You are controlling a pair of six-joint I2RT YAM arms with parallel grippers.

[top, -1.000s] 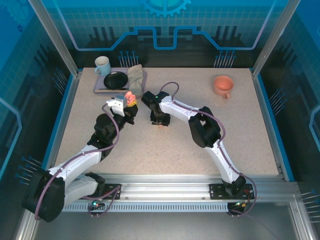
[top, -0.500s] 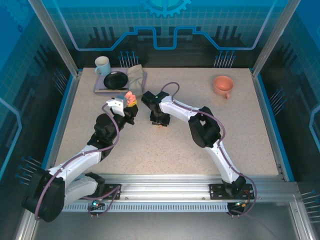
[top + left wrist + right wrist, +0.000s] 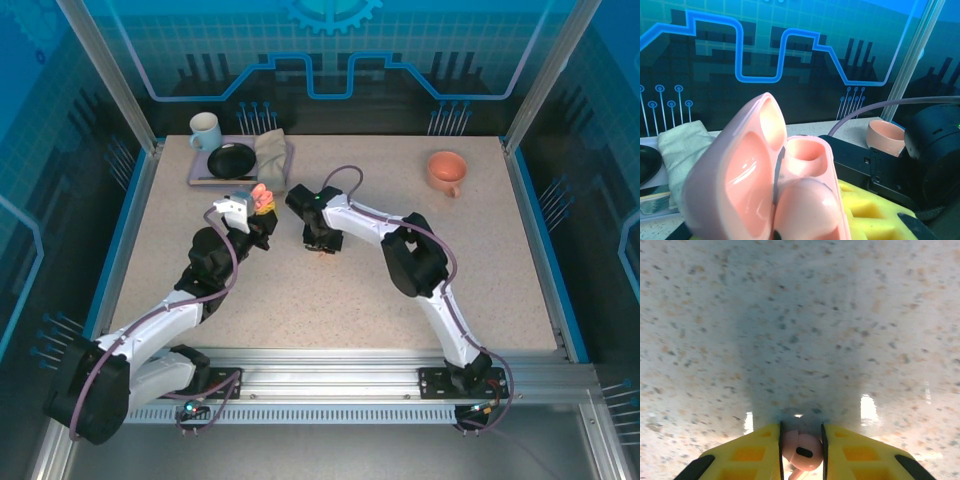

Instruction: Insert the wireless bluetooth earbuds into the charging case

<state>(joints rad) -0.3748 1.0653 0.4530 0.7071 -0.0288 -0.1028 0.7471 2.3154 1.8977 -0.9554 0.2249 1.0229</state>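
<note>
My left gripper (image 3: 257, 207) is shut on the open pink charging case (image 3: 263, 194), held above the table. In the left wrist view the case (image 3: 740, 185) has its lid swung left; its far well (image 3: 804, 152) is hollow and a rounded pink earbud (image 3: 807, 207) sits in the near well. One yellow finger (image 3: 872, 210) shows behind the case. My right gripper (image 3: 320, 246) points down at the tabletop. In the right wrist view its yellow pads (image 3: 760, 450) press both sides of a salmon-pink earbud (image 3: 802, 450) lying on the table.
A peach cup (image 3: 445, 170) stands at the back right. At the back left, a tray (image 3: 200, 178) carries a pale blue mug (image 3: 205, 130), a black dish (image 3: 232, 160) and a folded cloth (image 3: 272, 155). The two wrists are close together mid-table.
My right gripper's jaws have narrowed onto the pink earbud and the wrist has shifted slightly right. The left arm and case have stayed put.
</note>
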